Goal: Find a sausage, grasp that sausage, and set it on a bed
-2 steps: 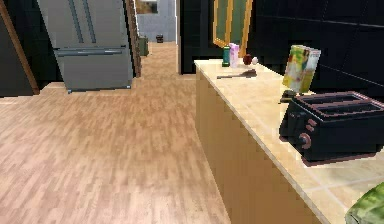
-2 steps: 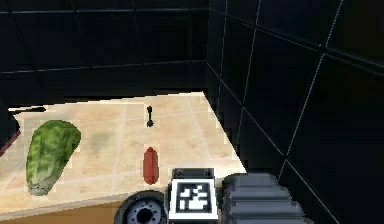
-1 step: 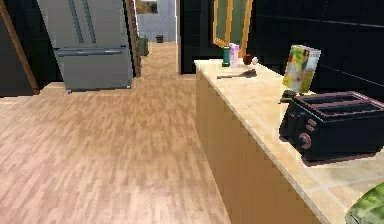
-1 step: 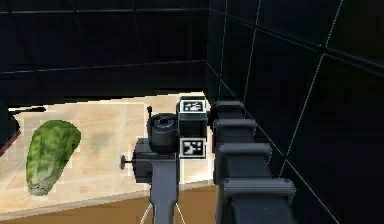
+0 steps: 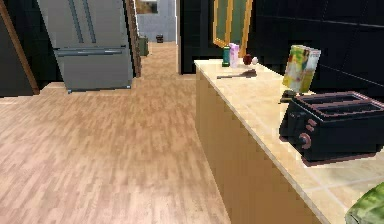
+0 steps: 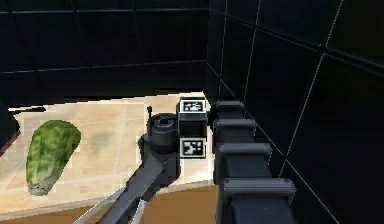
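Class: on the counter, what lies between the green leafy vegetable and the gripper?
In the arm side view, a bare stretch of countertop separates the leafy vegetable from the gripper.

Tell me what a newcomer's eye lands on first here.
A black toaster sits on the tan counter at the forward view's right, with a grey refrigerator at the upper left. In the arm side view, a green leafy head lies left of the dark arm.

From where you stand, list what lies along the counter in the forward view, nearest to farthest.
Nearest first: green leafy vegetable → black toaster → colourful box → long-handled utensil → pink bottle.
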